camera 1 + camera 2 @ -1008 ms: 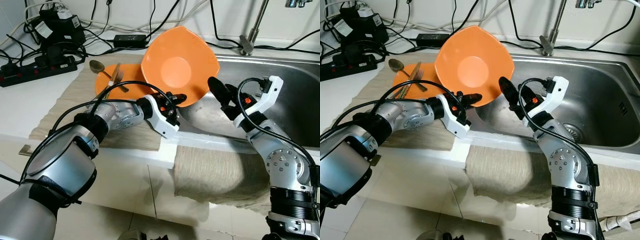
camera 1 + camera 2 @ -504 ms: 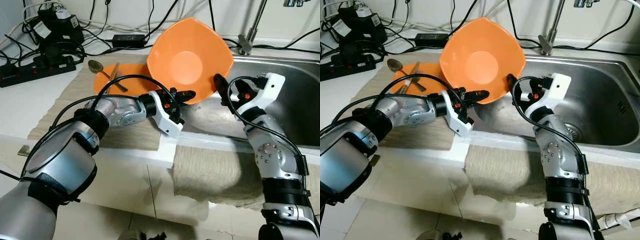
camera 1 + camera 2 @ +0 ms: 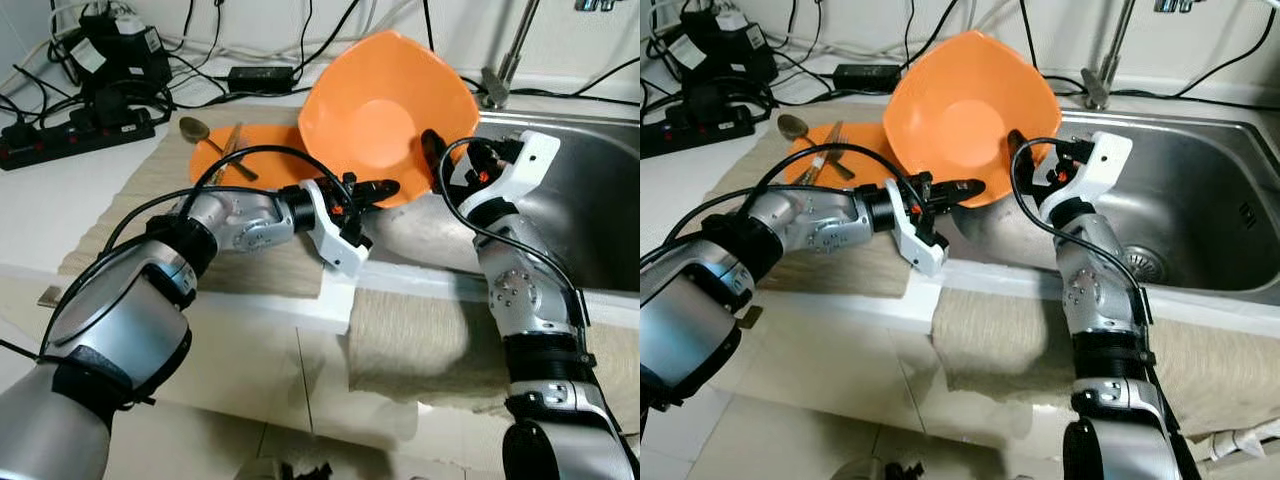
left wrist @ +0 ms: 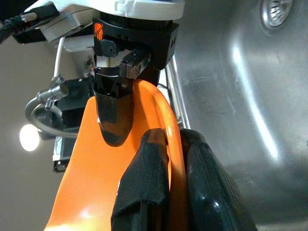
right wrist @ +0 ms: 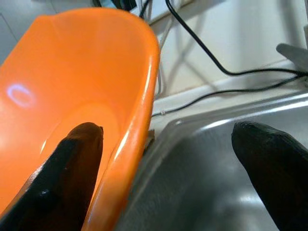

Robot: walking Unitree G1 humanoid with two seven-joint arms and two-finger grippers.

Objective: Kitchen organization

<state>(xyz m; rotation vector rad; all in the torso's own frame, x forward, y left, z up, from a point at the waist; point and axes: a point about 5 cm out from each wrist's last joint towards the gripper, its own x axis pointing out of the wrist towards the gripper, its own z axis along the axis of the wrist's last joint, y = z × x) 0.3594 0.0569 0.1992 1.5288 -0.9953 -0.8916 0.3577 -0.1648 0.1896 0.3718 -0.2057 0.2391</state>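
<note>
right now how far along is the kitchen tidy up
Done: an orange plate with a spoon lies on the mat. In hand: the left tool pinches the orange bowl by its rim, tilted over the sink edge, while the right tool straddles the rim, open. Left: taking over and placing the bowl.

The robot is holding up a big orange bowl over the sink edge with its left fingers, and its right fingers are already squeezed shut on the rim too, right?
Not quite. The left gripper does pinch the orange bowl at the sink edge, but the right gripper is open: the right wrist view shows one finger inside the bowl and the other far off over the sink, straddling the rim without squeezing it.
</note>
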